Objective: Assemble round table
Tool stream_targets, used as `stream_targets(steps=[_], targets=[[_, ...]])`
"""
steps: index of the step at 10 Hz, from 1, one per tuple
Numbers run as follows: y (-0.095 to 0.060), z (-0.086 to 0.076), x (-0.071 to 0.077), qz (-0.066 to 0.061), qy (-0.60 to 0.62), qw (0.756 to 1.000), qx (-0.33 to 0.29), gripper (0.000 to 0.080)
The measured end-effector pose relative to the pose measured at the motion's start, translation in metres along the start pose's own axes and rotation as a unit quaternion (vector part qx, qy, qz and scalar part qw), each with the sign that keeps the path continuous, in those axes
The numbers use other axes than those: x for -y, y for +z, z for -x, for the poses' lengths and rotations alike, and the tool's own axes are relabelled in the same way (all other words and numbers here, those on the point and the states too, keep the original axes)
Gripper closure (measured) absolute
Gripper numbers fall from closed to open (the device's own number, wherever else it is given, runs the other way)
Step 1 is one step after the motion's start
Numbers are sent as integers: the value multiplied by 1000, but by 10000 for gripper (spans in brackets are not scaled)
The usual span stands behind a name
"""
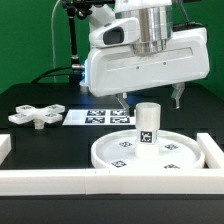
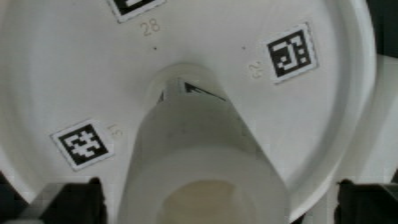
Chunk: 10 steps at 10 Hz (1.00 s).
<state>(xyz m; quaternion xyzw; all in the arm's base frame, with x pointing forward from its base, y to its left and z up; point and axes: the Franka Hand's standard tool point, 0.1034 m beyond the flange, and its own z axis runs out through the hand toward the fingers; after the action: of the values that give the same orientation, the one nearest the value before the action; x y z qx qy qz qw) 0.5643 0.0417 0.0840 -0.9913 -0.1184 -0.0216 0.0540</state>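
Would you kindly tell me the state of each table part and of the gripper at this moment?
Round disc: lying flat on the table, carrying the post.
Post: standing upright on the disc's centre, not gripped; whether it is fastened cannot be told.
Cross piece: lying flat at the exterior view's left, apart from the disc, unattached.
Gripper: open, above the post, holding nothing.

Black table [image 1: 35, 95], rimmed disc [image 1: 112, 156], cross piece [image 1: 35, 116], marker board [image 1: 100, 117], rails [image 1: 60, 180] seemingly touching disc
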Motion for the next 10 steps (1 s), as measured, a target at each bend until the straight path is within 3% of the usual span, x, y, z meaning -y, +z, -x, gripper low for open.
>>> stream_targets(steps=[4, 5, 10], targets=[[0, 0, -3, 4, -124, 992, 1, 150], [-1, -2, -2, 16, -182, 983, 0, 150], [5, -4, 4, 37, -396, 917, 28, 150]])
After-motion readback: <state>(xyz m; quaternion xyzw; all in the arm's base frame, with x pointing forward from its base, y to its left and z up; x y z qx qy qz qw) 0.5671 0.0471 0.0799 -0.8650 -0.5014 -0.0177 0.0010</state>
